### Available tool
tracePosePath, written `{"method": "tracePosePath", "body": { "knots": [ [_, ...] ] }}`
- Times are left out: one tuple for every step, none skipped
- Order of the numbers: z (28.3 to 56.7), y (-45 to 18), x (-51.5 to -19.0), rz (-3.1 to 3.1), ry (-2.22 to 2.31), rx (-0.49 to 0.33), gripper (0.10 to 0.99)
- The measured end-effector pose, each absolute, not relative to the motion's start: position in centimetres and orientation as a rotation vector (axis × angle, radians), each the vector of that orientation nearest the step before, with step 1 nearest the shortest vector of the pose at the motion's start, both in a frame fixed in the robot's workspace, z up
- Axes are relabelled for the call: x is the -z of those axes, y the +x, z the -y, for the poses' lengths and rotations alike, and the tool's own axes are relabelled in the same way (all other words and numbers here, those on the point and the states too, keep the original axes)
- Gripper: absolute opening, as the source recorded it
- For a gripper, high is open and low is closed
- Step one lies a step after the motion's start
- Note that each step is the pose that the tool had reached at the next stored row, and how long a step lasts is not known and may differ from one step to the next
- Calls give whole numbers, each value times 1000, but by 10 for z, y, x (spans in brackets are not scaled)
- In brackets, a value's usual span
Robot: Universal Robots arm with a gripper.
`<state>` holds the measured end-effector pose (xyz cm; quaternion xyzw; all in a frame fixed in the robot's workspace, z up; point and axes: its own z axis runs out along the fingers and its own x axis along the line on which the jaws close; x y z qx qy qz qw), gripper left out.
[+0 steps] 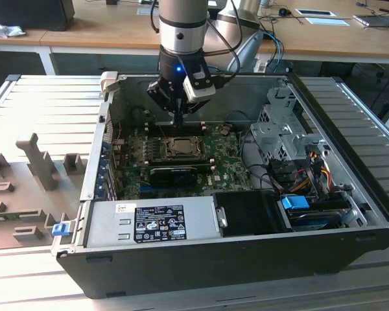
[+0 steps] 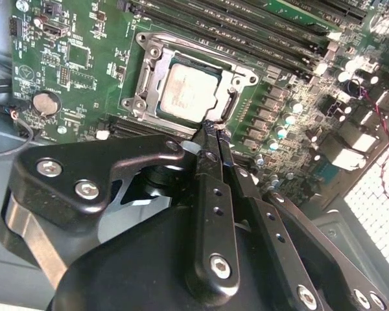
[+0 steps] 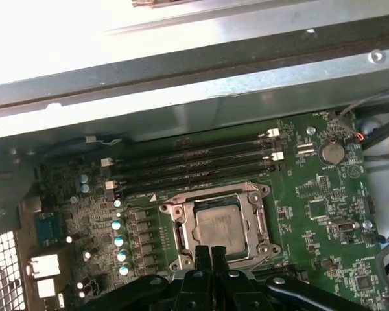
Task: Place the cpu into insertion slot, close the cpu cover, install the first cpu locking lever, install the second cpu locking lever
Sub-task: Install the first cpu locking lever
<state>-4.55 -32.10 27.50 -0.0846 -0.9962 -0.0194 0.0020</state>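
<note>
Second wrist view: tool (image 2: 211, 131) clenched, at socket edge; cpu (image 2: 185, 91) seated just beyond, cpu cover (image 2: 154, 76) flat around it.

In the exterior view the open computer case (image 1: 246, 259) stands mid-frame on the table (image 1: 45, 97). The motherboard (image 1: 223, 155) lies inside at centre. The cpu (image 1: 180, 148) sits in its socket, and in the first wrist view the cpu cover (image 3: 183, 227) lies around it. The gripper (image 1: 177, 120) hangs above the socket at upper centre. The power supply (image 1: 155, 223) lies at lower centre, the drive cage (image 1: 279, 129) at right, and a fixture tray (image 1: 19, 194) outside the case at left.
</note>
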Motion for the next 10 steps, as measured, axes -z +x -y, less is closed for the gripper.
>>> {"method": "tracePosePath", "body": {
  "knots": [
    [321,-45,-275,3126,-255,61,153],
    [321,-45,-275,3127,-246,61,153],
    [321,-45,-275,3128,-235,61,153],
    [321,-45,-275,3128,-225,61,153],
    [321,-45,-275,3129,-211,61,153],
    [321,-45,-275,3130,-204,61,153],
    [321,-45,-275,3130,-192,61,153],
    [321,-45,-275,3131,-182,61,153],
    [321,-45,-275,3131,-175,61,153],
    [321,-45,-275,3131,-168,61,153]
  ]
}}
